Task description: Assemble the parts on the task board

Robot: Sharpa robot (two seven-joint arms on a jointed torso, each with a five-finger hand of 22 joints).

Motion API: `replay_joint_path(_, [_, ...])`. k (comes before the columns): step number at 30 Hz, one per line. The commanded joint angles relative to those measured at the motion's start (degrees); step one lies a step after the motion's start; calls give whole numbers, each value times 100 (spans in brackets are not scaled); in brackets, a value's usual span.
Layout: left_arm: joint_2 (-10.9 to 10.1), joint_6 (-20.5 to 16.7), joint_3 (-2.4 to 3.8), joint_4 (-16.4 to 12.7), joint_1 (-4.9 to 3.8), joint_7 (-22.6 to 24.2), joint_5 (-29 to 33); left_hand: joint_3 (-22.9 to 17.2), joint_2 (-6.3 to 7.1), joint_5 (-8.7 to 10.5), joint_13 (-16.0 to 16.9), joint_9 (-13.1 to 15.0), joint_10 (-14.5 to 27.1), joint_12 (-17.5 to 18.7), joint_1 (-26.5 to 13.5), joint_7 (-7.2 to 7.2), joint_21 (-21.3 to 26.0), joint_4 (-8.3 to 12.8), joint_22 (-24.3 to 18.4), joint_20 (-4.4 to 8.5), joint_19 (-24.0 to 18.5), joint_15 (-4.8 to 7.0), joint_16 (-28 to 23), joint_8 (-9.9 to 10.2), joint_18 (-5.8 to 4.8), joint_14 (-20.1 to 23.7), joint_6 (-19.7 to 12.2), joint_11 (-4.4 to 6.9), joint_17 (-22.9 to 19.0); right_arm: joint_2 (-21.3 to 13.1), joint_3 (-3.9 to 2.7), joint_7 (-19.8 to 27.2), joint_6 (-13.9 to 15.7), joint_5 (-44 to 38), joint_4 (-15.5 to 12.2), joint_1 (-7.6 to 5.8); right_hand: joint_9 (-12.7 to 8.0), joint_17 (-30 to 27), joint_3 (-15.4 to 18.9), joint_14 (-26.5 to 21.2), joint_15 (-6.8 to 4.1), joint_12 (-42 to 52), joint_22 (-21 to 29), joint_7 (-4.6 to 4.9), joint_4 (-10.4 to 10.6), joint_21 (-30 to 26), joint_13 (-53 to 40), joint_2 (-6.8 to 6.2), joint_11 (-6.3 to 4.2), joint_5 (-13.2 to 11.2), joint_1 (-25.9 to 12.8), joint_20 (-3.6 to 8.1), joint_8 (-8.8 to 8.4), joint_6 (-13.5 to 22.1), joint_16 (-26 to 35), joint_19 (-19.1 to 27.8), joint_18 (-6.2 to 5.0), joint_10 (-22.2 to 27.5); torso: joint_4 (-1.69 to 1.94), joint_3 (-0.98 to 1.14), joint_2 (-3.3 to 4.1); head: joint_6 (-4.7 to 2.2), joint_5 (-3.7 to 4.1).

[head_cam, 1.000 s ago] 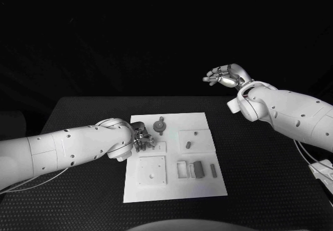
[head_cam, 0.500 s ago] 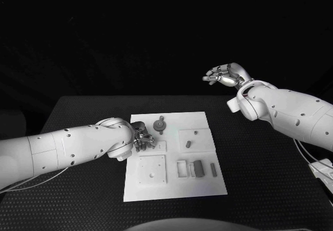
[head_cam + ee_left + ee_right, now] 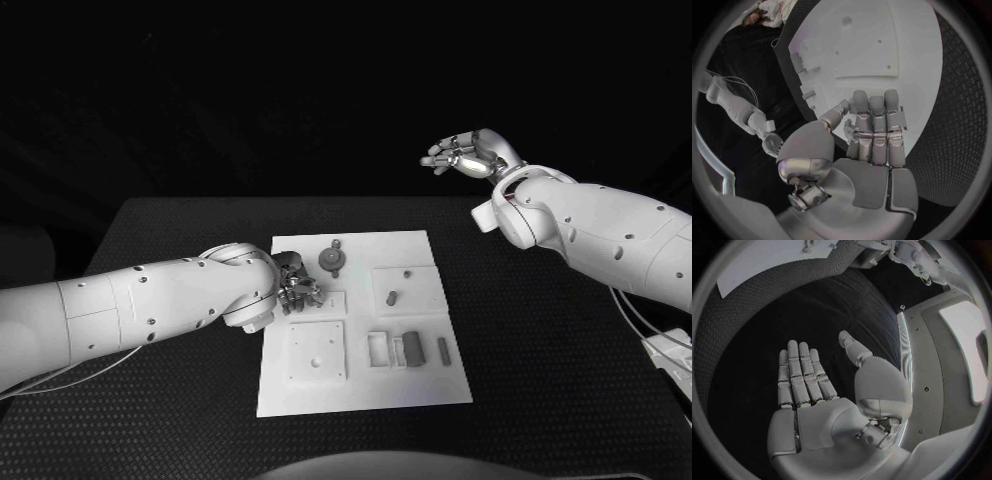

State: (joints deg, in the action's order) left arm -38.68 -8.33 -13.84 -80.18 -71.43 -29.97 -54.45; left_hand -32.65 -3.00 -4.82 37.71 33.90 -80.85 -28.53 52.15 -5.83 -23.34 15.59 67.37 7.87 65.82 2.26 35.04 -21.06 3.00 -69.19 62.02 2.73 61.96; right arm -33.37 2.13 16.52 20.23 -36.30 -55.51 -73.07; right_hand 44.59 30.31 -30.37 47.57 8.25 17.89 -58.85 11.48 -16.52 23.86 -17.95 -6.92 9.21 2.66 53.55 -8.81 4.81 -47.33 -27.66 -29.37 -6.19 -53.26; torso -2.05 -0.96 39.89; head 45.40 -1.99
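Observation:
The white task board [image 3: 361,390] lies in the middle of the black table. My left hand [image 3: 297,286] hovers low over the board's left edge, fingers curled down. In the left wrist view the left hand [image 3: 870,135] pinches a small grey part [image 3: 851,131] between thumb and fingers, just above the board [image 3: 879,45]. A round grey part [image 3: 333,260] lies near the board's far edge. A short peg [image 3: 392,297] sits in a raised square. My right hand [image 3: 469,155] is raised high beyond the table's far right, and its fingers [image 3: 801,375] are stretched out with nothing in them.
Toward the board's near side lie a square plate with holes [image 3: 317,353], a white frame [image 3: 379,351], a dark block [image 3: 413,350] and a slim bar [image 3: 444,352]. Black table [image 3: 562,360] stretches on both sides of the board.

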Motion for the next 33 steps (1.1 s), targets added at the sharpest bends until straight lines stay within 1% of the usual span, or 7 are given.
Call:
replay_joint_path(1, [4,104,0,-11,5,1,-24,-12,-52,-30,9,8,45,-27,9,310,-4,14,6,14,-7,12,36,-22,47,34,342,46,-7,6,-4,47,-100,8,4,-2,-5,-6,36,-1,58,-20,10,14,14,-29,7,39,9,-3,-4,-2,-16,-38,28,26,20,-41,0,0,0,5,-6])
replay_joint_path(5, [-1,122,0,-16,5,-1,-25,-18,-53,-51,16,15,46,-44,9,312,-4,23,18,15,-4,13,55,-20,48,36,349,48,-12,11,-4,44,-105,8,6,-1,-7,-8,51,-3,62,-32,11,16,29,-37,22,48,11,-3,-35,-6,-18,-36,37,29,24,-49,-1,-2,1,7,-4])
replay_joint_path(10, [-9,147,0,-20,5,-9,-37,-21,-53,-64,20,20,48,-56,7,314,-3,27,27,15,-1,14,70,-18,48,38,355,50,-17,13,-4,47,-107,8,8,-1,-8,-9,54,-4,63,-36,11,16,28,-41,28,52,10,-3,-38,-6,-19,-36,41,31,23,-53,1,1,1,13,-10])
replay_joint_path(15, [-13,157,0,-16,5,-13,-48,-24,-50,-74,24,24,50,-66,7,316,-3,33,34,15,0,14,82,-17,49,40,360,52,-21,13,-4,47,-110,7,9,-1,-9,-9,56,-5,64,-41,11,16,25,-45,34,52,10,-3,-39,-6,-19,-36,44,34,24,-55,2,-2,-1,9,-11])
replay_joint_path(19, [-17,189,0,-16,5,-13,-57,-26,-51,-80,26,27,51,-72,7,317,-2,35,39,16,2,14,90,-16,49,42,362,53,-23,13,-4,48,-113,7,9,-1,-9,-10,58,-7,65,-44,12,16,24,-47,38,54,10,-3,-40,-6,-19,-36,47,36,24,-58,-2,-1,0,19,-19])
replay_joint_path(33, [2,182,1,7,6,-19,-91,-32,-44,-106,40,41,53,-107,4,322,-2,44,64,17,9,16,130,-13,50,45,377,58,-34,22,-4,46,-120,8,20,0,-11,-11,64,-11,68,-56,14,16,22,-60,54,60,10,-3,-46,-8,-21,-36,58,46,27,-68,-2,3,1,11,-21])
